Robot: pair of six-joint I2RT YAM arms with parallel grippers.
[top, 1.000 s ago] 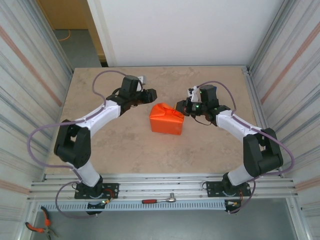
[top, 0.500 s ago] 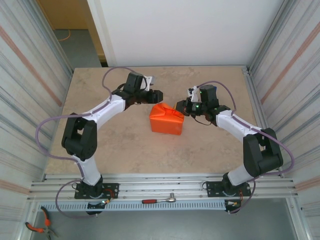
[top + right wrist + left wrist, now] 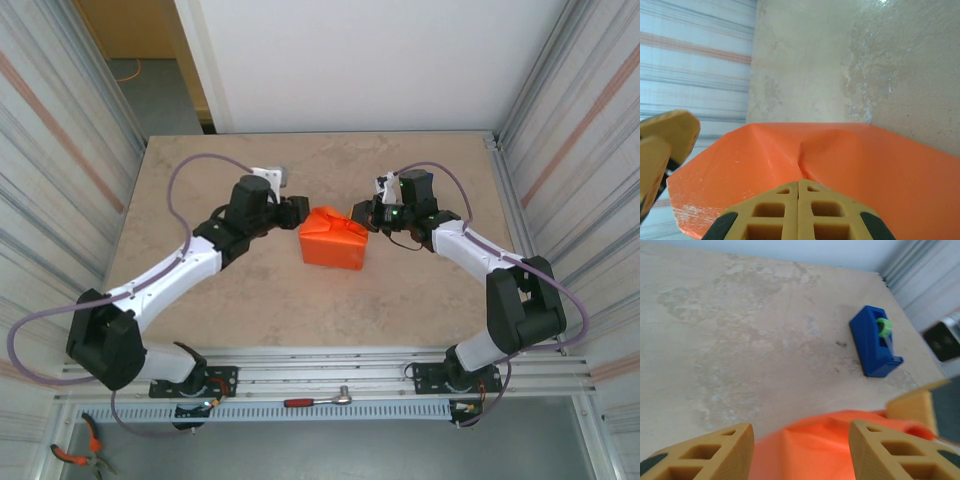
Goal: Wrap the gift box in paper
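- Plain bright orange paper (image 3: 332, 240).
- Beige table (image 3: 250, 290), mottled like stone.
- Blue tape dispenser (image 3: 874, 340) with a lime-green roll.
- Mustard-yellow fingers, black at the base, on left gripper (image 3: 800, 452) and right gripper (image 3: 798, 187).
- Grey ribbed walls (image 3: 60, 150) with faded red stripes.

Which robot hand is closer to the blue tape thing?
Right. The right gripper pinches the paper on the side where the blue tape dispenser sits; the left gripper, open, faces it from across the paper.
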